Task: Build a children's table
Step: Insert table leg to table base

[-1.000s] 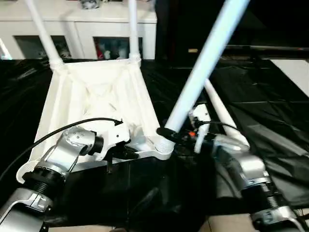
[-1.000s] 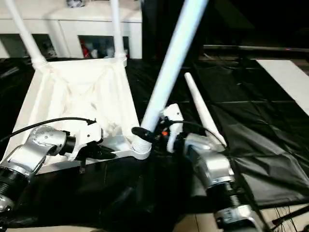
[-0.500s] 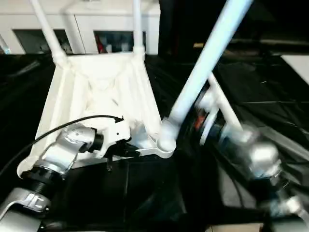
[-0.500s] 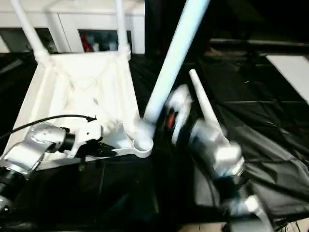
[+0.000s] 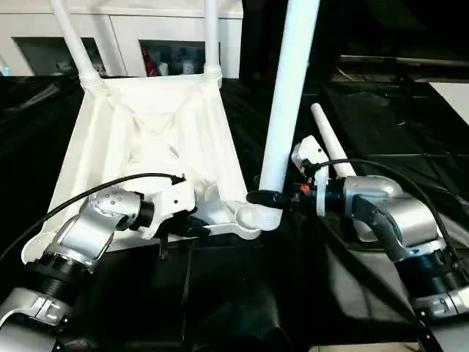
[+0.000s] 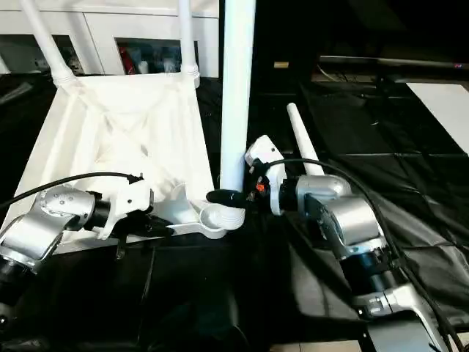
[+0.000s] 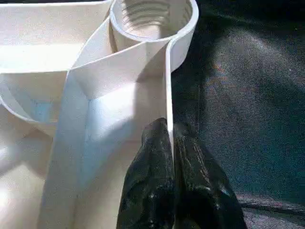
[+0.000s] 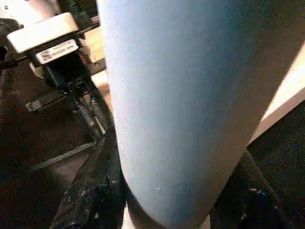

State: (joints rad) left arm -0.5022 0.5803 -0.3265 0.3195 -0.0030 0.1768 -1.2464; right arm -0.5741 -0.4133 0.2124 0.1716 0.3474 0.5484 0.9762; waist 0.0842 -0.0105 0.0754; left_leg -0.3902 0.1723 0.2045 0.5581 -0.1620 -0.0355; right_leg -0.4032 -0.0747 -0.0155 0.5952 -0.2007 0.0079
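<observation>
— Leg [image 5: 289, 95] upright over near corner socket [image 5: 256, 218] of upturned tabletop [image 5: 150, 139], pinched low by right hand [image 5: 271, 197].
— Left hand [image 7: 170, 157] pressed together on tabletop rim beside socket; straight down next.

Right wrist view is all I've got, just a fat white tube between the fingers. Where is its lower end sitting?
Observer: The right gripper is clamped on the third leg just above its base, and that base sits at the near right corner socket of the upside-down tabletop.
Operator: Is the leg straight?
Observer: Nearly upright, leaning only slightly.
Operator: What's the left arm doing?
Observer: The left gripper is shut, pinching the thin near edge wall of the tabletop beside that socket.
Operator: How many legs are left?
Observer: Two far legs already stand in their sockets; a fourth leg lies on the black cloth behind the right gripper.
</observation>
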